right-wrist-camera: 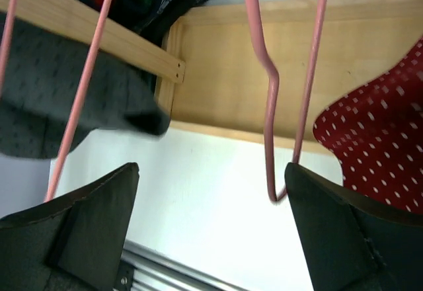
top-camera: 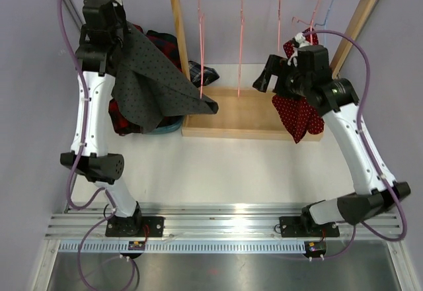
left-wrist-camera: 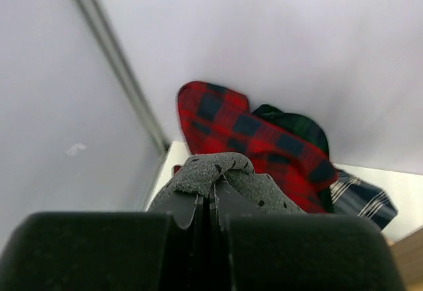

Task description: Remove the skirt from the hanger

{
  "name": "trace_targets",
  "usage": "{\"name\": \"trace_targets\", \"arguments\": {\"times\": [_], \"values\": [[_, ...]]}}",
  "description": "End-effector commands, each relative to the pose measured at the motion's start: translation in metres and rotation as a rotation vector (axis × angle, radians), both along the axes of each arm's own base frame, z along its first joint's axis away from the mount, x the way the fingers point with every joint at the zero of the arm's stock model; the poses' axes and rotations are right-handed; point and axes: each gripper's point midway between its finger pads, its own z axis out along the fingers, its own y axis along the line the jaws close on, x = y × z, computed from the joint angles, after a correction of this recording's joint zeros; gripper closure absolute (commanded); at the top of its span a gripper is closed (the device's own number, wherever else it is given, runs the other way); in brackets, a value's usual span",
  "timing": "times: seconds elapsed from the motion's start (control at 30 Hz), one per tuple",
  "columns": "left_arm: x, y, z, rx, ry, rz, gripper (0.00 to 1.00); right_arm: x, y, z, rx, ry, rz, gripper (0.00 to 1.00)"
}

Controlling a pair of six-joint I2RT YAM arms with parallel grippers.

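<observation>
Well, the biggest thing on the table is the pale wooden clothes rack [top-camera: 228,114], standing ahead of both arms. Next in size, the grey dotted fabric skirt [top-camera: 149,83]: the left gripper [left-wrist-camera: 210,197] is clamped tight on a bunched fold of it and holds it high, out to the left of the rack, with the cloth draping down below the fingers. One far corner stretches away to that gripper's right, all the way to the foot of the leftmost pink wire hanger [top-camera: 200,46]. Caught there or merely brushing it? I can't tell from here. Just right of the right gripper [right-wrist-camera: 211,172] a red white-spotted skirt [top-camera: 301,116] hangs at the rail's right end, untouched. Beyond the left gripper, a heap topped by a red-and-black checked cloth [left-wrist-camera: 254,139] lies near the wall. And the right gripper itself: jaws spread wide, nothing in them, with another bent pink wire hanger [right-wrist-camera: 271,106] hanging bare just beyond the gap. My read is that the grey skirt is very nearly off, most of it pulled clear of the rack. What's left is freeing that last corner, if it is caught, and setting the skirt down.
</observation>
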Motion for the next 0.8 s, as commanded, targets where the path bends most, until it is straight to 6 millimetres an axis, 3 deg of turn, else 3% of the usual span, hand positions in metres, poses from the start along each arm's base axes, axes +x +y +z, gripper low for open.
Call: {"name": "trace_targets", "arguments": {"times": [0.0, 0.07, 0.1, 0.13, 0.2, 0.23, 0.33, 0.37, 0.43, 0.47, 0.5, 0.6, 0.63, 0.67, 0.7, 0.77], "values": [[0.044, 0.007, 0.006, -0.111, -0.125, -0.031, 1.00, -0.054, -0.027, 0.062, 0.035, -0.189, -0.022, 0.01], [0.071, 0.002, -0.034, -0.129, -0.046, -0.059, 1.00, -0.075, -0.034, 0.072, 0.054, -0.219, -0.024, 0.01], [0.082, 0.002, -0.054, -0.133, -0.003, -0.053, 1.00, -0.095, -0.041, 0.086, 0.072, -0.263, -0.023, 0.00], [0.104, 0.001, -0.100, -0.142, 0.084, -0.038, 1.00, -0.107, -0.042, 0.093, 0.084, -0.283, -0.011, 0.01], [0.121, 0.000, -0.148, -0.162, 0.170, -0.025, 1.00, -0.135, -0.051, 0.114, 0.107, -0.345, -0.002, 0.00], [0.136, -0.001, -0.191, -0.167, 0.241, -0.013, 1.00, -0.145, -0.051, 0.121, 0.116, -0.364, 0.017, 0.01], [0.148, -0.001, -0.262, -0.176, 0.369, 0.012, 1.00, -0.178, -0.060, 0.146, 0.138, -0.432, 0.040, 0.00], [0.152, -0.001, -0.301, -0.173, 0.445, 0.023, 1.00, -0.186, -0.063, 0.151, 0.139, -0.447, 0.040, 0.00], [0.152, -0.001, -0.331, -0.178, 0.503, 0.031, 1.00, -0.202, -0.072, 0.162, 0.133, -0.481, 0.025, 0.01], [0.151, 0.002, -0.357, -0.175, 0.553, 0.052, 1.00, -0.205, -0.075, 0.165, 0.131, -0.489, 0.022, 0.01], [0.148, 0.002, -0.371, -0.187, 0.579, 0.064, 0.92, -0.210, -0.077, 0.167, 0.124, -0.492, 0.019, 0.00], [0.143, 0.010, -0.394, -0.220, 0.626, 0.108, 0.50, -0.211, -0.084, 0.166, 0.093, -0.491, -0.002, 0.01], [0.141, 0.011, -0.395, -0.224, 0.631, 0.112, 0.21, -0.208, -0.085, 0.165, 0.080, -0.486, -0.013, 0.01], [0.140, 0.012, -0.391, -0.223, 0.620, 0.115, 0.14, -0.206, -0.086, 0.164, 0.074, -0.486, -0.020, 0.01], [0.140, 0.014, -0.367, -0.225, 0.573, 0.121, 0.06, -0.202, -0.086, 0.162, 0.069, -0.481, -0.023, 0.01], [0.137, 0.018, -0.344, -0.226, 0.528, 0.131, 0.01, -0.198, -0.089, 0.160, 0.055, -0.482, -0.041, 0.01]]}}
